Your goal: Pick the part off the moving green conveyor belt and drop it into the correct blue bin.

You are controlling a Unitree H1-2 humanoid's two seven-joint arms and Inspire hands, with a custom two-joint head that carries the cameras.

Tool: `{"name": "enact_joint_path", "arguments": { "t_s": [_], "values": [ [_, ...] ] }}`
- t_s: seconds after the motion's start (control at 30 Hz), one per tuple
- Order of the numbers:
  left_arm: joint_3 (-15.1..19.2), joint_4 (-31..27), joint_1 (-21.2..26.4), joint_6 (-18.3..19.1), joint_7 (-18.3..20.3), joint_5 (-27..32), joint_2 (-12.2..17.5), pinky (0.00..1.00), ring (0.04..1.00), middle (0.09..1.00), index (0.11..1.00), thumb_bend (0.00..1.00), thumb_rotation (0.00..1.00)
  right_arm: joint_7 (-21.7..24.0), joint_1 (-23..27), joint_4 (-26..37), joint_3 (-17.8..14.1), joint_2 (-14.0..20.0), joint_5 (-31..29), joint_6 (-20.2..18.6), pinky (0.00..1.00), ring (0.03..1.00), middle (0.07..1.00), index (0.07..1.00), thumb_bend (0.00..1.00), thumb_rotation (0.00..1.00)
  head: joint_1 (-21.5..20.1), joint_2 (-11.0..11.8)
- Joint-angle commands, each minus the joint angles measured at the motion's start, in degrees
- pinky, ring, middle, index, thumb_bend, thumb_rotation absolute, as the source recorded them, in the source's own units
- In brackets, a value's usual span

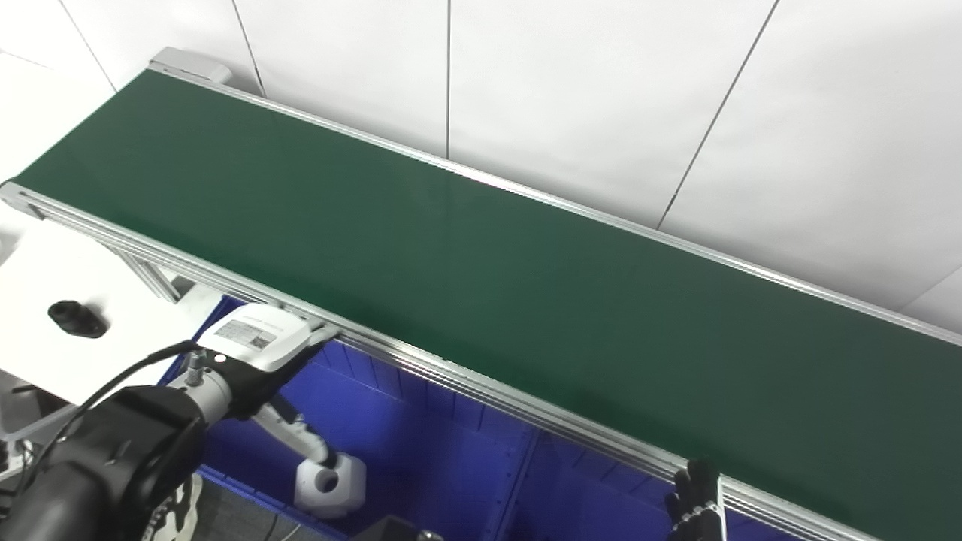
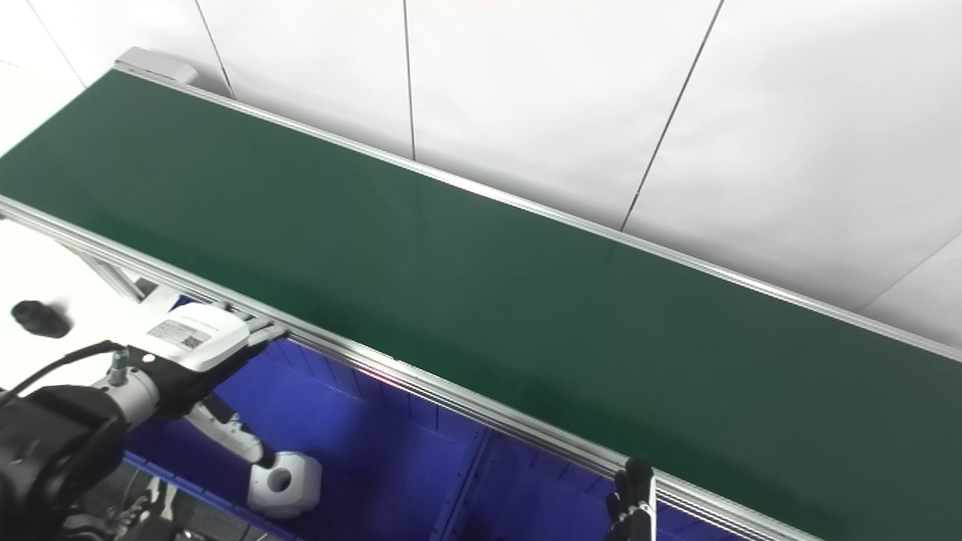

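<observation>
A green belt [image 1: 481,270] is seen running diagonally, with nothing visible on its surface. The left hand [image 1: 259,342] is held over the blue bin [image 1: 421,443], just below the belt's near rail; its fingers are apart. A white part [image 1: 329,485] lies in the bin beneath it. Only the fingertips of the right hand [image 2: 633,500] are shown, its state unclear. A black object [image 1: 75,318] on the white table [image 1: 45,278] appears sharp in the left eye view, blurred in the right.

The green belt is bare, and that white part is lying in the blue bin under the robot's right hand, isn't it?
Not quite: in the left eye view the white part lies in the blue bin under the left hand, not the right. The green belt is indeed bare.
</observation>
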State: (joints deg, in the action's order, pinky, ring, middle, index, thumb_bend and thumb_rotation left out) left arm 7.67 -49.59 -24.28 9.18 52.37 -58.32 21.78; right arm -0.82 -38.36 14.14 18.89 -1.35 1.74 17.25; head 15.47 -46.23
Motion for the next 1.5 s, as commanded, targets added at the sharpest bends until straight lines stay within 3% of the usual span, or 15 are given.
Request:
{"name": "enact_joint_path", "arguments": {
  "t_s": [0.0, 0.17, 0.2, 0.27, 0.33, 0.43, 0.53, 0.63, 0.67, 0.73, 0.8, 0.87, 0.97, 1.27, 1.47],
  "values": [
    [1.5, -3.9, 1.4, 4.2, -0.4, 8.2, -0.6, 1.00, 0.962, 0.982, 0.967, 1.00, 0.73, 0.5, -0.4, 1.7, 0.5, -0.7, 0.4, 1.2, 1.00, 0.995, 1.000, 1.000, 0.67, 0.99, -1.3, -0.2],
    [6.2, -4.8, 5.2, 11.6, -1.4, 36.4, -5.1, 1.00, 0.996, 0.999, 0.998, 1.00, 0.76, 0.1, -0.7, 1.9, 1.3, -1.6, 1.6, 1.1, 1.00, 0.988, 1.000, 1.000, 0.65, 0.97, -6.4, -1.4],
    [6.4, -4.8, 5.7, 12.1, -2.0, 40.6, -5.9, 1.00, 0.998, 1.000, 0.999, 1.00, 0.78, 0.1, -0.7, 1.8, 1.4, -1.8, 1.6, 1.3, 1.00, 0.986, 1.000, 1.000, 0.66, 0.96, -6.4, -1.4],
    [6.6, -4.8, 6.3, 13.1, -3.9, 47.8, -7.7, 0.99, 1.000, 1.000, 1.000, 1.00, 0.85, -0.3, -0.8, 1.5, 2.0, -2.7, 2.3, 1.5, 1.00, 0.980, 1.000, 1.000, 0.66, 0.93, -10.7, -2.0],
    [5.9, -4.8, 6.7, 14.4, -6.2, 51.7, -10.9, 1.00, 1.000, 1.000, 1.000, 1.00, 0.90, -0.6, -0.9, 1.2, 2.7, -3.5, 2.8, 1.5, 1.00, 0.973, 1.000, 1.000, 0.68, 0.91, -13.4, -2.4],
    [3.6, -4.8, 5.4, 14.5, -11.4, 53.2, -16.3, 1.00, 1.000, 1.000, 1.000, 1.00, 0.96, -1.3, -0.9, 0.9, 3.5, -4.7, 3.5, 0.8, 1.00, 0.960, 1.000, 1.000, 0.72, 0.86, -17.0, -3.4],
    [-0.5, -4.8, 1.0, 13.9, -16.8, 51.1, -21.7, 1.00, 1.000, 1.000, 1.000, 1.00, 0.98, -2.1, -0.8, 1.4, 4.5, -6.2, 5.3, -0.8, 1.00, 0.947, 0.992, 1.000, 0.75, 0.85, -24.5, -5.0],
    [-6.2, -1.9, -4.2, 8.8, -21.7, 47.8, -25.0, 1.00, 1.000, 1.000, 1.000, 1.00, 1.00, -3.4, -0.5, 1.0, 5.4, -7.9, 6.5, -1.1, 0.99, 0.933, 0.982, 0.996, 0.74, 0.81, -28.8, -5.9],
    [-7.3, -0.8, -5.0, 7.3, -23.1, 47.4, -25.1, 1.00, 1.000, 1.000, 1.000, 1.00, 1.00, -3.8, -0.4, 0.8, 5.7, -8.3, 6.9, -1.2, 0.98, 0.929, 0.980, 0.994, 0.74, 0.80, -29.9, -6.0],
    [-10.6, 5.3, -8.8, 0.3, -26.1, 46.4, -25.2, 1.00, 1.000, 1.000, 1.000, 1.00, 1.00, -4.8, -0.1, 0.6, 6.1, -9.2, 8.2, -1.3, 0.97, 0.925, 0.979, 0.992, 0.72, 0.79, -31.5, -6.4],
    [-12.8, 11.0, -10.6, -5.6, -27.8, 45.8, -23.4, 1.00, 1.000, 1.000, 1.000, 1.00, 0.99, -5.8, 0.0, 0.5, 6.6, -9.9, 9.3, -1.8, 0.96, 0.924, 0.978, 0.992, 0.72, 0.79, -33.1, -6.3],
    [-13.3, 14.6, -10.1, -8.4, -29.2, 46.0, -21.5, 1.00, 1.000, 1.000, 1.000, 1.00, 0.97, -6.6, 0.3, 0.3, 6.9, -10.2, 10.3, -1.9, 0.97, 0.930, 0.985, 0.999, 0.72, 0.81, -33.8, -6.2],
    [-13.5, 16.9, -9.0, -9.2, -31.2, 46.5, -20.6, 1.00, 1.000, 1.000, 1.000, 1.00, 0.97, -7.6, 0.7, -0.1, 7.1, -10.4, 11.6, -1.6, 0.98, 0.929, 0.986, 1.000, 0.72, 0.82, -34.8, -6.2],
    [-16.6, 17.0, -6.6, -5.1, -33.5, 45.9, -19.9, 1.00, 1.000, 1.000, 1.000, 1.00, 0.98, -9.6, 0.3, 0.6, 7.2, -10.3, 13.1, -3.4, 0.99, 0.934, 0.992, 1.000, 0.74, 0.84, -37.9, -7.2],
    [-17.9, 17.2, -5.8, -3.9, -35.0, 47.5, -21.3, 1.00, 1.000, 1.000, 1.000, 1.00, 0.97, -9.9, 0.7, 0.9, 6.8, -10.0, 12.0, -3.8, 0.99, 0.942, 0.993, 1.000, 0.73, 0.82, -37.6, -7.6]
  ]
}}
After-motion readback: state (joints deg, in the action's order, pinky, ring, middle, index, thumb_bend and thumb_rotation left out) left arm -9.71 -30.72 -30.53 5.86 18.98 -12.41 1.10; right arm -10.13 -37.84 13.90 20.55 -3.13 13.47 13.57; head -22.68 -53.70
